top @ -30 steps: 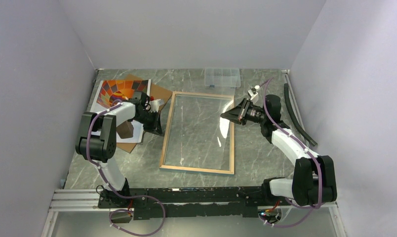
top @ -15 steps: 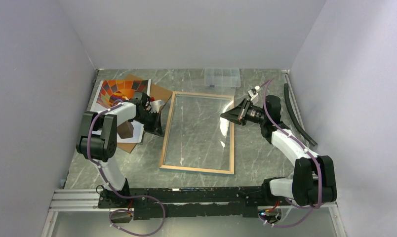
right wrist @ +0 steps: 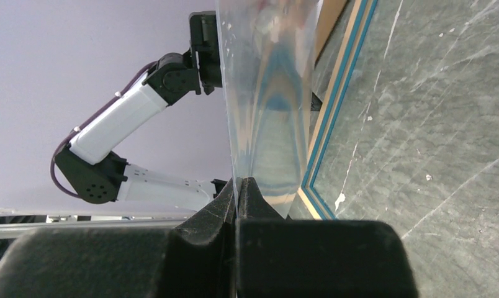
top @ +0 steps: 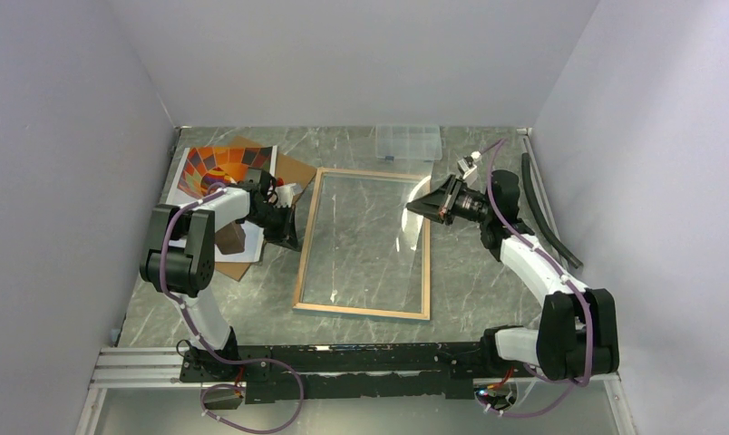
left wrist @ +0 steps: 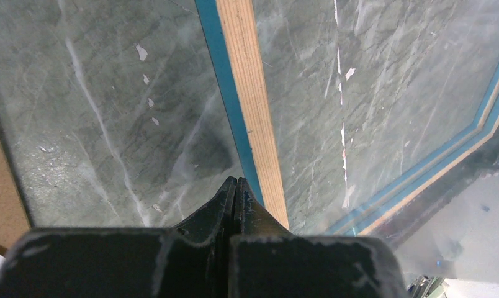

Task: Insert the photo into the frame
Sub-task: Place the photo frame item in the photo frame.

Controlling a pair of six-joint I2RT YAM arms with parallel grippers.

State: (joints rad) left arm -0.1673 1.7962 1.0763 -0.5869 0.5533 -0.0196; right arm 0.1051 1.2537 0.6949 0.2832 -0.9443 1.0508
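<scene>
The frame [top: 361,309] is laid flat in the middle of the worktop [top: 488,290], tan back up. At its right rail the right gripper [top: 410,210] is pinched fully closed on the edge of the clear pane [right wrist: 265,93] — that edge is tipped up off the frame. At the frame's left rail the left gripper [top: 292,241] is clamped tight with nothing between its tips, which are set right by the blue edge; contact can't be told. The photo [top: 218,168] is found beyond the frame's far-left corner — picture up, on the brown backing board [top: 293,168].
</scene>
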